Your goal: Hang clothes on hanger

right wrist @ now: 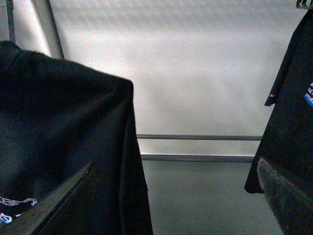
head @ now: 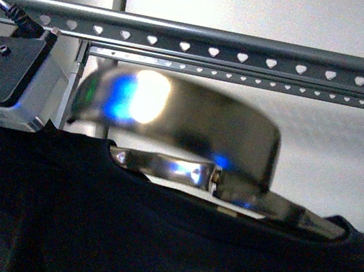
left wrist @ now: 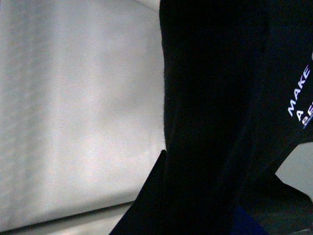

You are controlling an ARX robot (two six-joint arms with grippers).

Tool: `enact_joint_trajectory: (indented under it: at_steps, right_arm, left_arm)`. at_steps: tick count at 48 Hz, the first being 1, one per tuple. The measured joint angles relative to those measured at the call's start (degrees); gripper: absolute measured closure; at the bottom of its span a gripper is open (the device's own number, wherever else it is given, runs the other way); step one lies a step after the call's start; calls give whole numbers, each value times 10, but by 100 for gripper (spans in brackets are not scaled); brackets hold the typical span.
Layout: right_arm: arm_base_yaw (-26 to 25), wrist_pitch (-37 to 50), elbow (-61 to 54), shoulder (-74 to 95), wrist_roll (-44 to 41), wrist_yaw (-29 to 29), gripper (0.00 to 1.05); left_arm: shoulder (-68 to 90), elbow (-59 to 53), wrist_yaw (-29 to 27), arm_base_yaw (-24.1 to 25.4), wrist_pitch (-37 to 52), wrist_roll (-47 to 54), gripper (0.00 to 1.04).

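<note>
The black T-shirt (head: 161, 252) fills the lower front view, its collar up, below the grey clothes rack's rail (head: 239, 53) with heart-shaped holes. In the left wrist view the T-shirt (left wrist: 220, 98) hangs down, showing white "MAKE A" lettering (left wrist: 299, 95). My left gripper (left wrist: 205, 210) is shut on the T-shirt, and its fingers are buried in dark cloth. My right gripper (right wrist: 171, 205) is open and empty. Black cloth with a white-blue graphic (right wrist: 63, 127) hangs over its one finger (right wrist: 54, 200), and more black cloth (right wrist: 291, 112) hangs by the other (right wrist: 286, 196).
A blurred, shiny curved metal part (head: 184, 122) sits close to the front camera, above the collar. My left arm's grey camera block (head: 9, 74) is at the upper left. The rack's thin lower bars (right wrist: 195, 137) and a diagonal leg (right wrist: 49, 29) stand before a white wall (right wrist: 195, 63).
</note>
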Motion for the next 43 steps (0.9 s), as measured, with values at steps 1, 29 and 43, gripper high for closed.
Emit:
enact_joint_trajectory:
  at_steps: [1,29,43]
  right_arm:
    - [0,0,0,0,0,0,7]
    - [-176,-38,161,292,-301,-533,7]
    - [-71,-57,396,624,-938,-455,7]
  left_arm:
    - [1,0,0,-1,0,2,94]
    - [2,0,-5,-3,0,28,94]
    - [2,0,-7,0,0,29,94]
